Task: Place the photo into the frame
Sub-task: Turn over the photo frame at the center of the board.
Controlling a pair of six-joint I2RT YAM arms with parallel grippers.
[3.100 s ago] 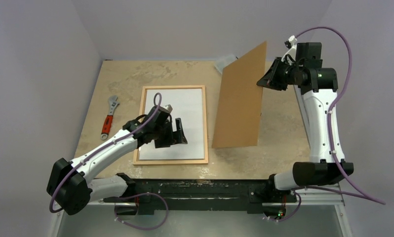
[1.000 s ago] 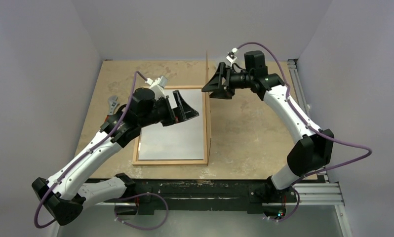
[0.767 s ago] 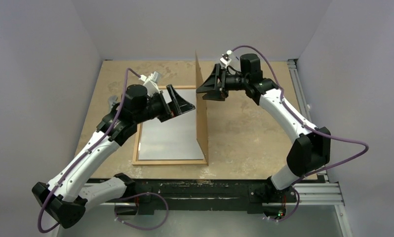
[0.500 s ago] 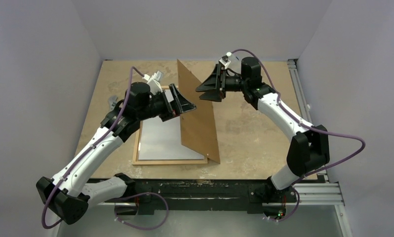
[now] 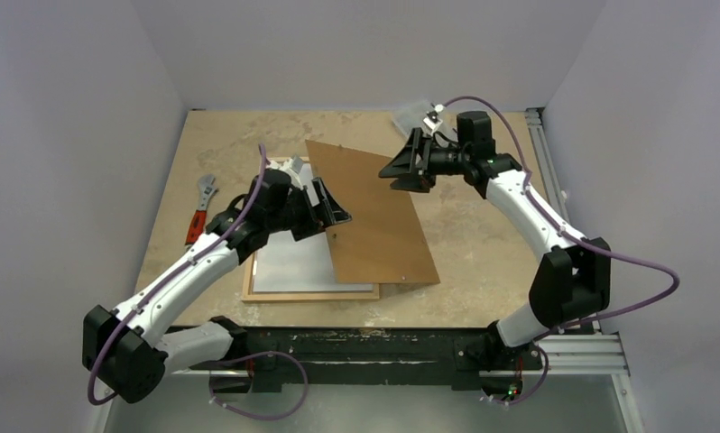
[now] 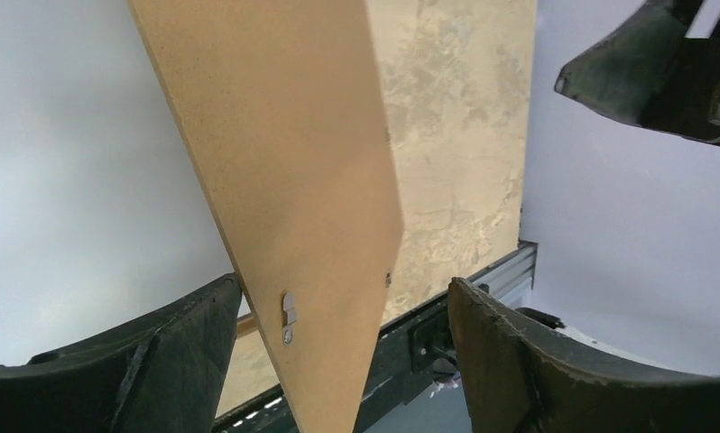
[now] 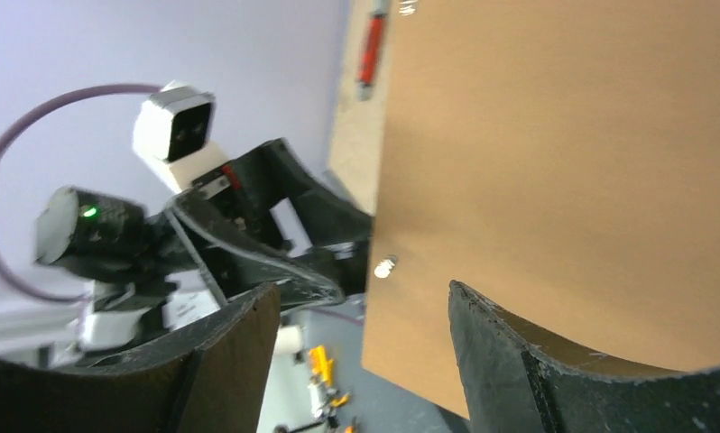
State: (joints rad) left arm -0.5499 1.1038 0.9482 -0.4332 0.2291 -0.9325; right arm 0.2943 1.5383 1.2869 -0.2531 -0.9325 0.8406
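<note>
Grippers of two robot arms flank one brown backing board that slants over the right side of one light wooden frame lying flat on the table. The single photo lies inside the frame with its plain white back facing up. Only its left and near portion shows; the rest is hidden beneath the board. The board's near edge sits low by the frame's near right corner, while its far end rises away from the table.

The left gripper, reaching in over the frame, has its two fingers spread wide with the board's left edge running between them. In the left wrist view one finger sits just beside that edge and the other is well apart from it, so nothing is clamped. The right gripper hangs by the board's far right corner, its two fingers likewise wide apart and holding nothing, with the board's face filling the space beyond them.

Several small metal clips are fixed to the board near its edges. One red-handled adjustable wrench lies on the table left of the frame, and one crumpled clear plastic sleeve rests at the far edge.
</note>
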